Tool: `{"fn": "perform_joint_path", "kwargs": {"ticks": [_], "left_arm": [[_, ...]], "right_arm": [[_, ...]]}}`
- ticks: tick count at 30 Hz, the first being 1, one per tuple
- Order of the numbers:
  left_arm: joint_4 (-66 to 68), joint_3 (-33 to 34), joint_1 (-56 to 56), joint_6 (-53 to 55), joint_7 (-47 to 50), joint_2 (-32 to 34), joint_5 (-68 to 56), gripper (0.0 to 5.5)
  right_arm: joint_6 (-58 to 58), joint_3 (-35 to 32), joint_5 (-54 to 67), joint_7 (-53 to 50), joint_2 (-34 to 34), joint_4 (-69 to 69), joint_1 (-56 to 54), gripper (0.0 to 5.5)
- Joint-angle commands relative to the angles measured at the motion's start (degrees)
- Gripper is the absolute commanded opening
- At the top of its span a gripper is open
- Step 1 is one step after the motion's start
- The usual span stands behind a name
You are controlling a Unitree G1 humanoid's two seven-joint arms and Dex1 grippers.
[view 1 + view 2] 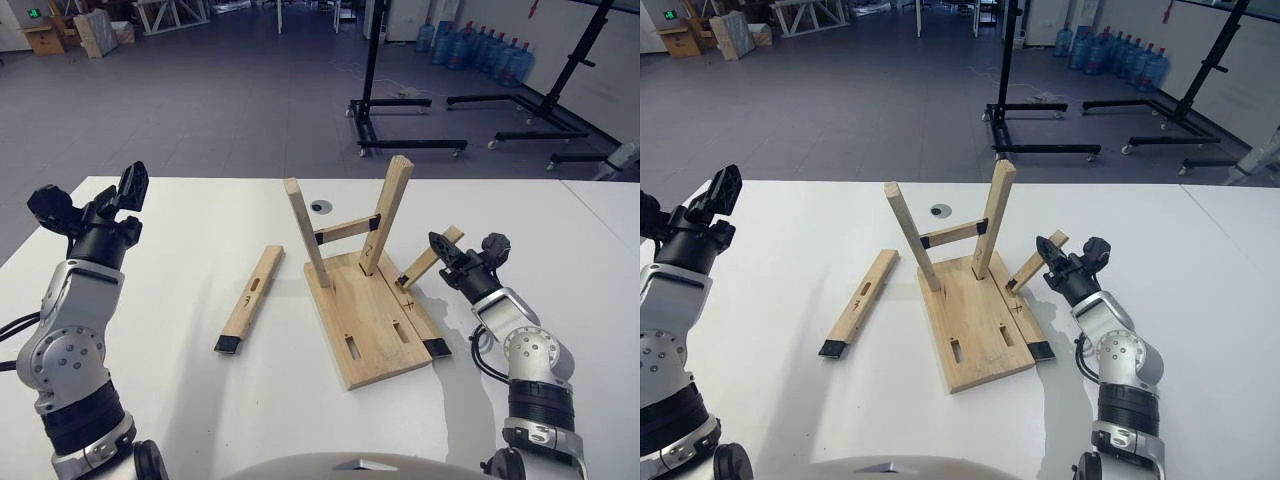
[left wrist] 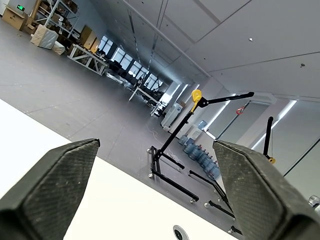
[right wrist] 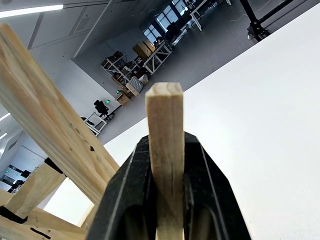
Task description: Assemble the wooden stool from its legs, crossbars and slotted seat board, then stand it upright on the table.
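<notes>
Stool crossbar (image 1: 424,263), square-cut pale wood, sits clamped in right gripper (image 1: 446,252); left gripper (image 2: 156,146) gapes empty.

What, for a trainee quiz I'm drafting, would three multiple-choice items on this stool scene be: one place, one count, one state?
1. Where is the loose pale wooden leg with an oval slot?
A. flat on the white table, left of the slotted wooden seat board
B. on the floor
C. standing in the board

2. How many upright wooden legs does the black-ended wooden crossbar join?
A. one
B. two
C. four

3. The right gripper is:
A. open, empty
B. shut on a tilted wooden bar
C. shut, empty

Key:
1 A, it lies flat beside the board.
2 B, one leg stands at each crossbar end.
3 B, it clamps the bar.
</notes>
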Motion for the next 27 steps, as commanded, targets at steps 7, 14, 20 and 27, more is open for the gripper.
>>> {"fn": "perform_joint_path", "kwargs": {"ticks": [7, 14, 20, 27], "left_arm": [[0.9, -1.9, -0.1, -1.0, -0.6, 0.5, 0.5, 4.16], [0.6, -2.6, 0.2, -1.3, -0.8, 0.6, 0.7, 4.16], [0.7, -3.3, -0.2, -1.7, -1.0, 0.7, 1.1, 4.16], [0.6, -4.0, -0.4, -1.9, -1.2, 0.8, 1.6, 4.16]], "right_arm": [[-3.0, 1.8, -4.4, 2.0, 1.3, 2.5, 0.1, 0.39], [-5.4, 3.2, -7.8, 3.5, 1.5, 2.8, 1.7, 0.39], [-5.7, 1.4, -7.4, 3.8, 0.4, 2.1, 2.4, 0.39], [-6.3, 2.1, -8.7, 4.2, 0.8, 1.8, 3.1, 0.39]]}}
